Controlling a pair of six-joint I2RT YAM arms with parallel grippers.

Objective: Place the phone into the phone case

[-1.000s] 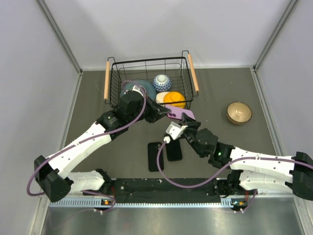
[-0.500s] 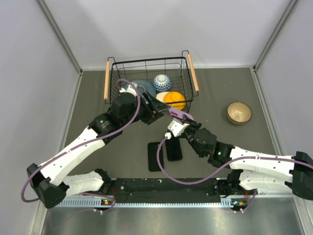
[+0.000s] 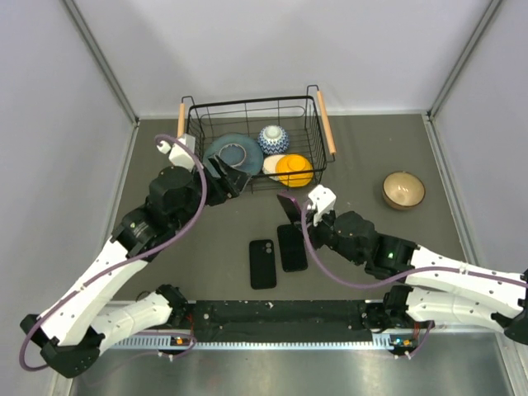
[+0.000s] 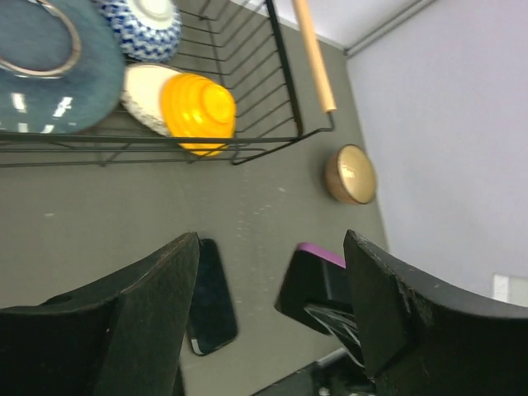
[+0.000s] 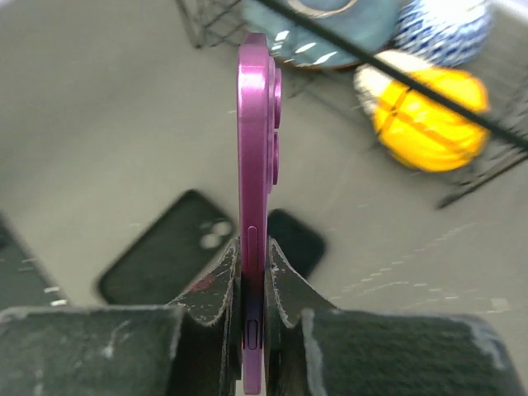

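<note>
The phone (image 3: 291,247), glossy black, lies flat on the grey table. Just left of it lies the matte black phone case (image 3: 262,264), its camera opening at the far end. In the right wrist view the phone case (image 5: 169,252) and the phone (image 5: 297,239) lie beneath the fingers. My right gripper (image 3: 297,211) is shut on a purple phone (image 3: 288,204), held on edge above the phone's far end; the purple phone (image 5: 254,124) stands between the right gripper's (image 5: 254,247) pads. My left gripper (image 3: 234,177) is open and holds nothing, by the basket's front. From the left gripper (image 4: 272,243) the phone (image 4: 210,297) shows.
A black wire basket (image 3: 322,124) with wooden handles stands at the back, holding a blue plate (image 3: 233,151), a patterned bowl (image 3: 273,139) and an orange bowl (image 3: 294,168). A tan bowl (image 3: 403,190) sits at the right. Walls close in both sides.
My left gripper opened, let go of the purple phone and drew back left toward the basket. The right gripper stayed shut on the purple phone, which moved slightly left.
</note>
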